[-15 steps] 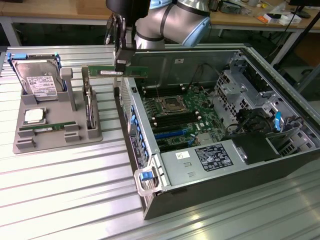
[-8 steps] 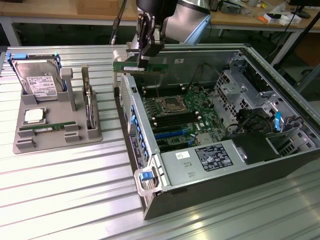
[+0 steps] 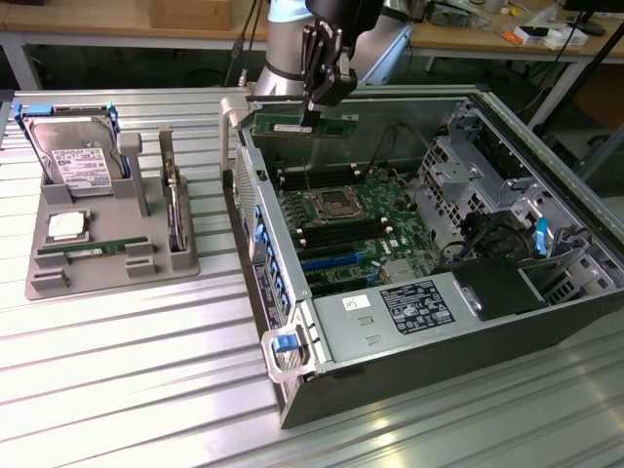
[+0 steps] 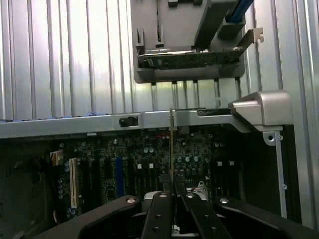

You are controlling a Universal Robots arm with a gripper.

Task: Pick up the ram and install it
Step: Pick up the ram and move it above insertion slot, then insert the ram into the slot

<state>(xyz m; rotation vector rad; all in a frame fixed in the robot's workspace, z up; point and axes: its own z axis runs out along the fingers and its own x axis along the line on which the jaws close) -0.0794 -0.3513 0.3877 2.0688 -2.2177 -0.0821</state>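
Green and thin, the ram (image 3: 283, 125) hangs level in the hand (image 3: 317, 109), whose fingers (image 4: 192, 209) are pinched nearly shut on its upper edge. It sits inside the far rim of the open computer case (image 3: 439, 375), above the motherboard (image 3: 341, 224) and clear of its slots. In the wrist view the ram (image 4: 172, 144) shows edge-on as a thin line. A grey parts tray (image 3: 107, 278) rests on the ribbed metal table (image 3: 117, 390), towards the exterior view's left.
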